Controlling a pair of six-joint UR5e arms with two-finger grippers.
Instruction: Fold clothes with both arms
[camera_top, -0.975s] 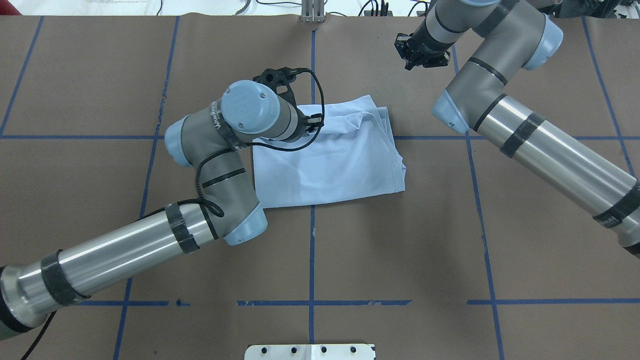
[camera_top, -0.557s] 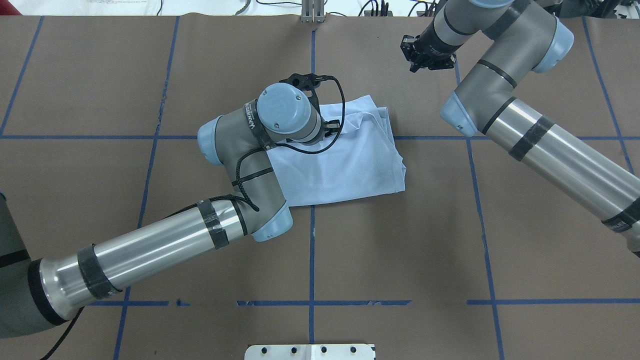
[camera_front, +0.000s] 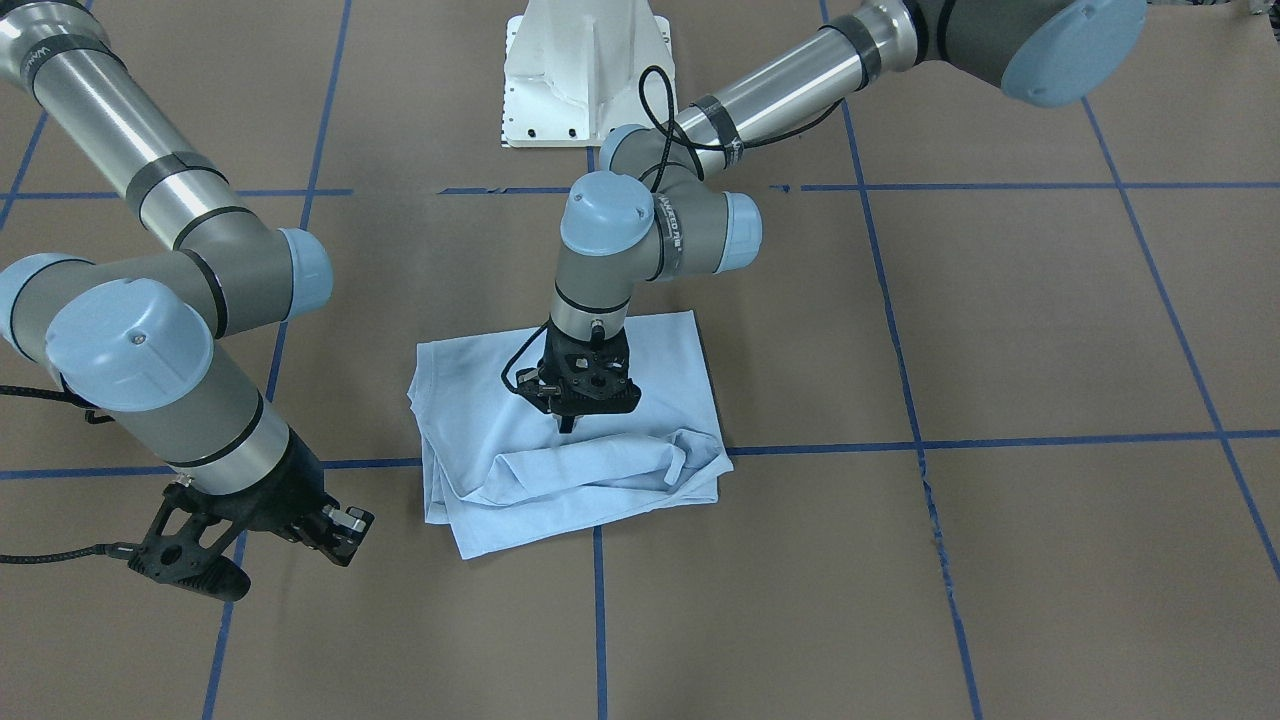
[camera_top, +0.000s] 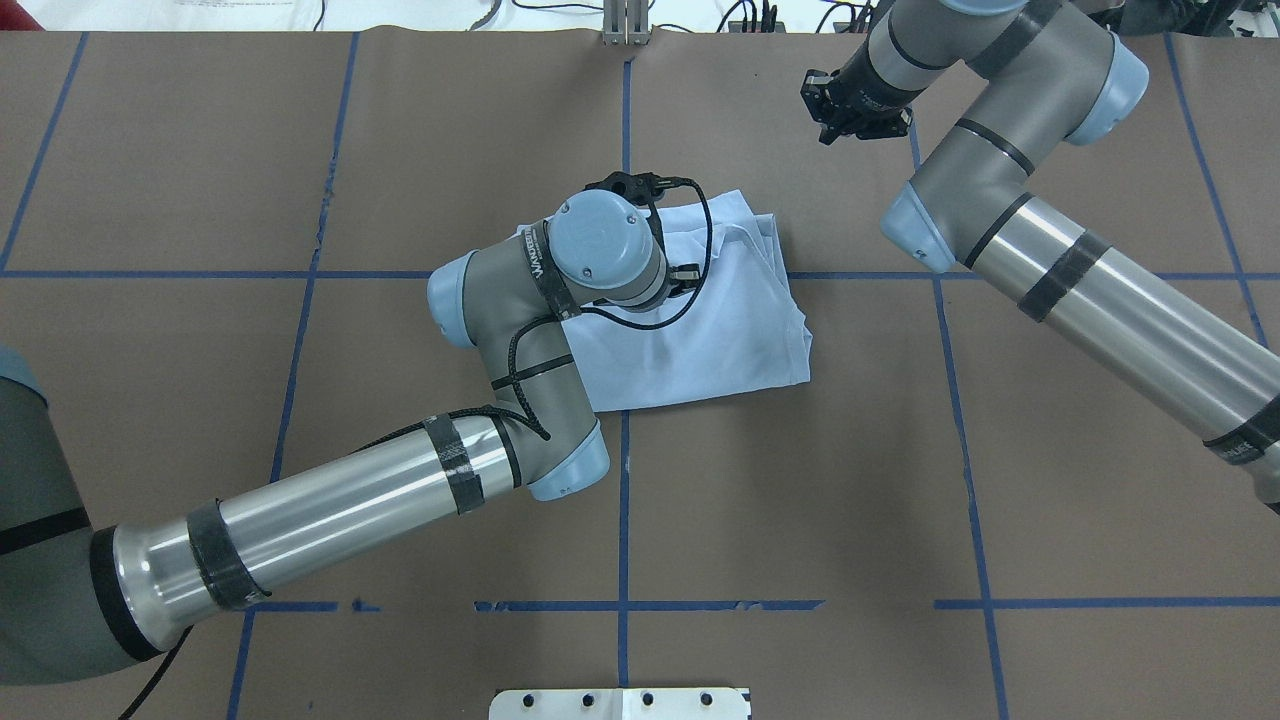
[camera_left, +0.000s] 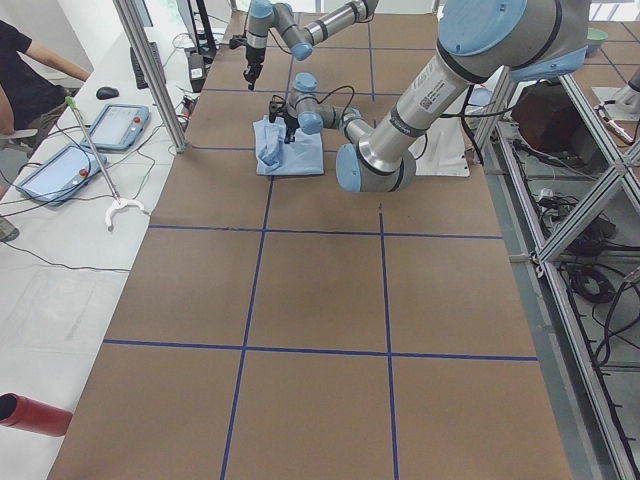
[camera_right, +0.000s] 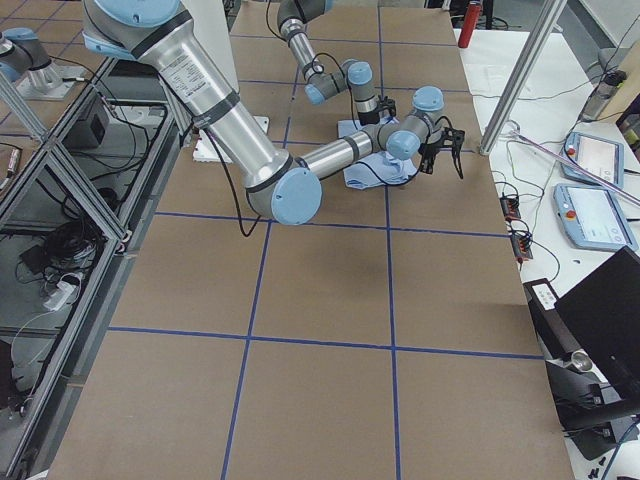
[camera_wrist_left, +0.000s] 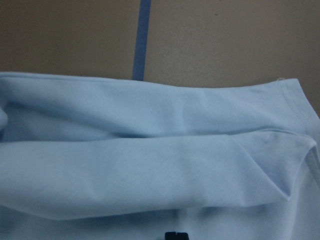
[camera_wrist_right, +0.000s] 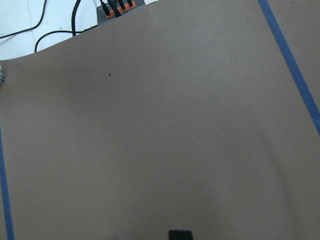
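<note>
- Because the left tool (camera_front: 568, 425) stands on the folded light blue T-shirt (camera_front: 640, 470) mid-counter (camera_front: 1000, 560) with fingertips pinched narrow (apparently gripping nothing), lifting may snag the loose upper fold (camera_front: 590, 462).
- Right tool (camera_front: 255, 555): shut, well apart, unable to pin cloth.

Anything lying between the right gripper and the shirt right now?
No. In the front-facing view, only bare brown table with a blue tape line separates the right gripper from the T-shirt.

Folded light blue T-shirt (camera_wrist_left: 150, 165) on table (camera_wrist_left: 225, 40)
</note>
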